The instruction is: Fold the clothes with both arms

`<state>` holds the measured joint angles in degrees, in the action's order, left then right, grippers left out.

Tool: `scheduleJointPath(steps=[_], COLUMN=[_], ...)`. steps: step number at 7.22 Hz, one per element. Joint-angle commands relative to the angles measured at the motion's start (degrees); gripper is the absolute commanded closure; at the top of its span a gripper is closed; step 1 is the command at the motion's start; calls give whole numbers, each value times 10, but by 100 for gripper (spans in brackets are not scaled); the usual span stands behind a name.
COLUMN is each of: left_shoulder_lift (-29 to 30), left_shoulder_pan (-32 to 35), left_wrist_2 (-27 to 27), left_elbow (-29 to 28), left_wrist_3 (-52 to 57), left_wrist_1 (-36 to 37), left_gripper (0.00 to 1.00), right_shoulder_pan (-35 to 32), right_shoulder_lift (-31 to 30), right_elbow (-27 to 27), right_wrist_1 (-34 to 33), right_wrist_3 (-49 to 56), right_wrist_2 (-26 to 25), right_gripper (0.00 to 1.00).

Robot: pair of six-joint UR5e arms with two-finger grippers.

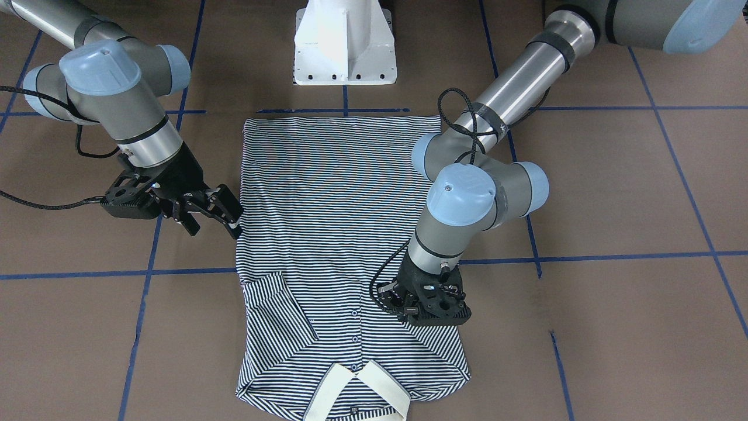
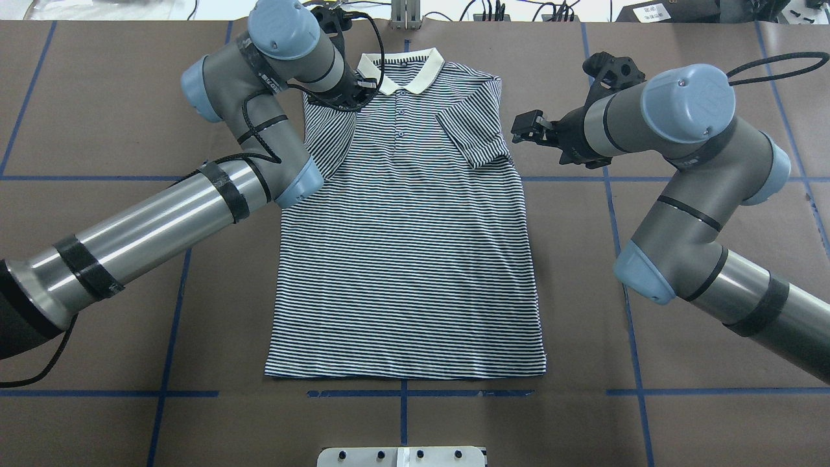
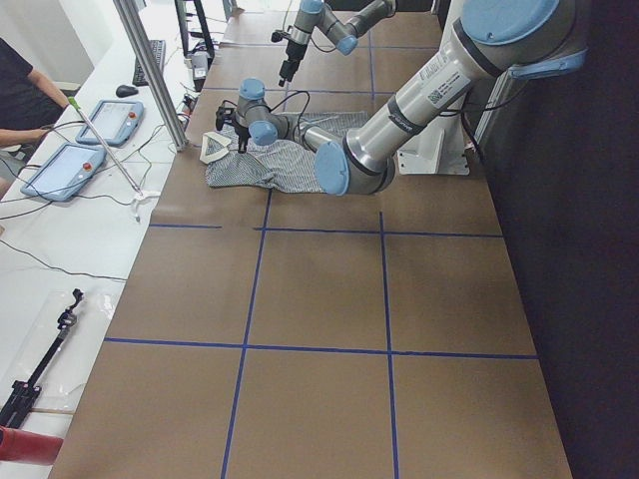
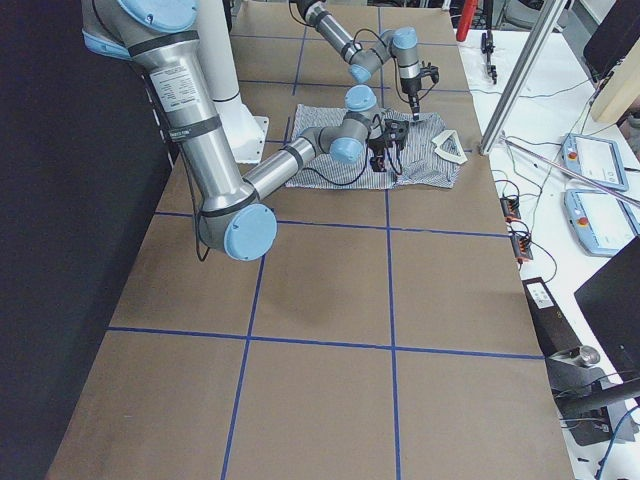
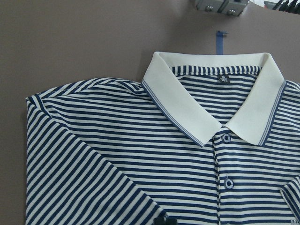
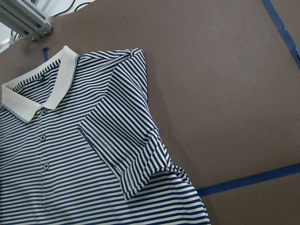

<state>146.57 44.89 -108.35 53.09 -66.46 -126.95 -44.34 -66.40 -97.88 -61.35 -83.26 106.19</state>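
The striped polo shirt [image 2: 402, 259] lies flat and face up on the brown table, its cream collar [image 2: 402, 71] at the far side from the robot. Both sleeves are folded in over the chest. My left gripper [image 2: 356, 94] points down at the folded left sleeve beside the collar. In the left wrist view its fingertips [image 5: 163, 220] meet at the sleeve's hem. My right gripper [image 2: 526, 128] is open and empty, raised just off the shirt's right side next to the folded right sleeve [image 6: 126, 159]. In the front view it [image 1: 213, 225] hangs at the shirt's edge.
The white pedestal base [image 1: 345, 47] stands at the robot's side of the table, near the shirt's bottom hem. Blue tape lines [image 2: 622, 259] cross the table. A bench with tablets [image 3: 60, 170] and an aluminium post [image 3: 150, 70] lie beyond the collar end.
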Motion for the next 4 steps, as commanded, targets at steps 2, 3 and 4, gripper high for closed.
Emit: scheduleJointPath(steps=[2, 3, 4], left_shoulder_lift=[-45, -126, -169], left_shoulder_pan=[-2, -6, -9], left_wrist_2=[0, -2, -5], left_elbow=[96, 217, 277], left_wrist_3=[-32, -39, -41], left_wrist_1=[-6, 0, 0], left_gripper=[9, 9, 9], right_shoulder_pan=[35, 79, 145], right_shoulder_lift=[-27, -63, -97], right_elbow=[-40, -90, -139], right_wrist_1=[-2, -4, -44], right_wrist_3=[-41, -92, -119], right_wrist_2=[-8, -35, -95], right_gripper=[0, 0, 0])
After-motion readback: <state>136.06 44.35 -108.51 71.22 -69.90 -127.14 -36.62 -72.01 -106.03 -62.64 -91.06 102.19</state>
